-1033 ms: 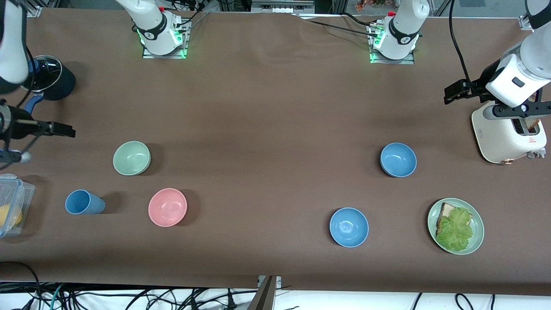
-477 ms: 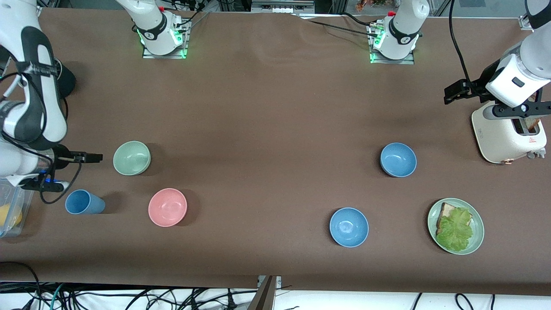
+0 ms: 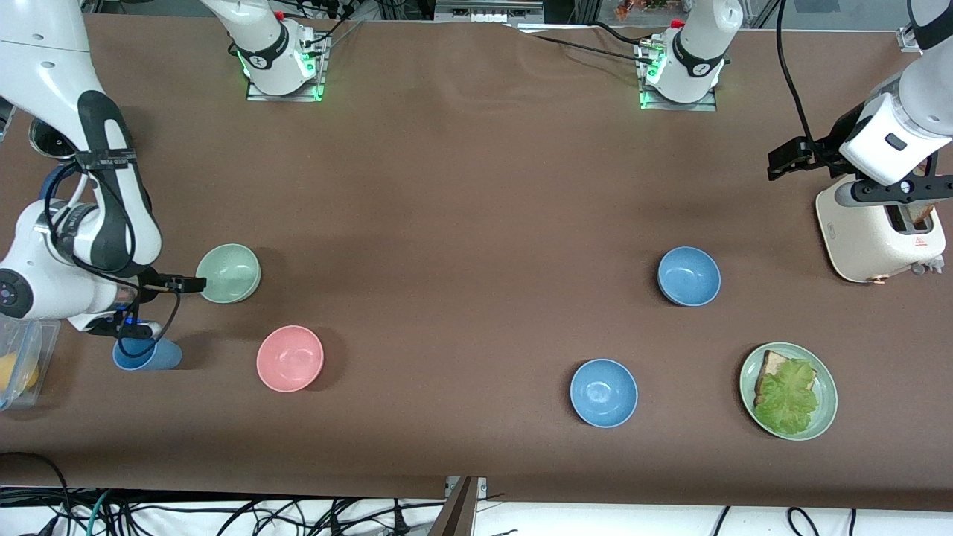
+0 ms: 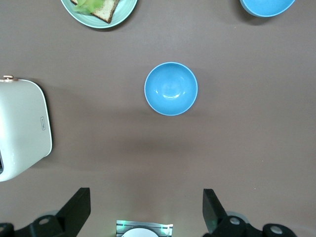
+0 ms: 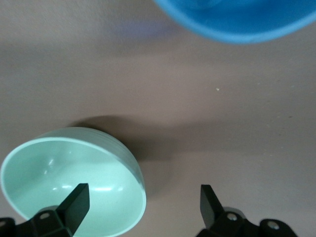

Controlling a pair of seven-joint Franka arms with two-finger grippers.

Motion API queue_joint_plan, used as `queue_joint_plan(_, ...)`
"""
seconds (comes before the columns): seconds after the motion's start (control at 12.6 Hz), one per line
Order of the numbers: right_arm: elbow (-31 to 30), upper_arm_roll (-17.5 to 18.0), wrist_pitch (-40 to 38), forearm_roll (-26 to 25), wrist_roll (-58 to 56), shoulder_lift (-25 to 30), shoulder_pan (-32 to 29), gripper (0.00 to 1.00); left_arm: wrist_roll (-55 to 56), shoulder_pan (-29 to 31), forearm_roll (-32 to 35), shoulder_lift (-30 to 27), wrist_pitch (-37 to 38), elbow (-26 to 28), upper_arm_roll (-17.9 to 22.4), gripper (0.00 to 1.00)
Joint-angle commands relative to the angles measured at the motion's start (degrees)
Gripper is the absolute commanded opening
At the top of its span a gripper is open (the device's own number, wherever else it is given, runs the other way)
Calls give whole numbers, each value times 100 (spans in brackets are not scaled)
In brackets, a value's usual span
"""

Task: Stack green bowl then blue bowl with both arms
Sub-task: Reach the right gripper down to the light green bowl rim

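The pale green bowl (image 3: pixel 231 272) sits toward the right arm's end of the table and also shows in the right wrist view (image 5: pixel 59 177). My right gripper (image 3: pixel 186 284) (image 5: pixel 143 197) is open at the bowl's rim: one finger is over the bowl's inside, the other outside it. It holds nothing. Two blue bowls sit toward the left arm's end, one (image 3: pixel 689 276) (image 4: pixel 171 89) farther from the front camera than the other (image 3: pixel 604 392) (image 4: pixel 266 6). My left gripper (image 3: pixel 897 190) (image 4: pixel 146 200) waits open and empty, high over the toaster's end.
A pink bowl (image 3: pixel 289 358) and a blue cup (image 3: pixel 147 354) (image 5: pixel 237 19) lie nearer the front camera than the green bowl. A clear container (image 3: pixel 18 357) stands at the table's end. A white toaster (image 3: pixel 878 231) and a green plate with bread and lettuce (image 3: pixel 788 391) stand near the blue bowls.
My right arm has swung in from the table's end, bringing its open gripper to the green bowl's rim. The left arm has not moved.
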State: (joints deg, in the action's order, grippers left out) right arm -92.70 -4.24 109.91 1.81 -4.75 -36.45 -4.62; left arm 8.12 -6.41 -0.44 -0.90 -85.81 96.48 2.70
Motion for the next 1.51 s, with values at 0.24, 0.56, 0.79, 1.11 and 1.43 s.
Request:
queue_joint_plan(0.24, -318, 64, 118, 196, 18, 59, -21, 99, -47, 26, 70, 2, 64, -103, -85, 100)
queue_joint_plan(0.56, -450, 72, 267, 206, -17, 32, -21, 89, -38, 69, 53, 2, 47, -112, -85, 100)
queue_joint_plan(0.79, -652, 72, 523, 223, -176, 41, -30, 53, -39, 70, 61, 2, 47, -112, -59, 100)
queue_joint_plan(1.11, -591, 107, 339, 592, -167, 50, -21, 0, -30, 70, 61, 11, 47, -112, -68, 100)
queue_joint_plan(1.43, -328, 291, -152, 1021, -27, 234, -4, 0, -39, 70, 53, 11, 47, -112, -59, 100)
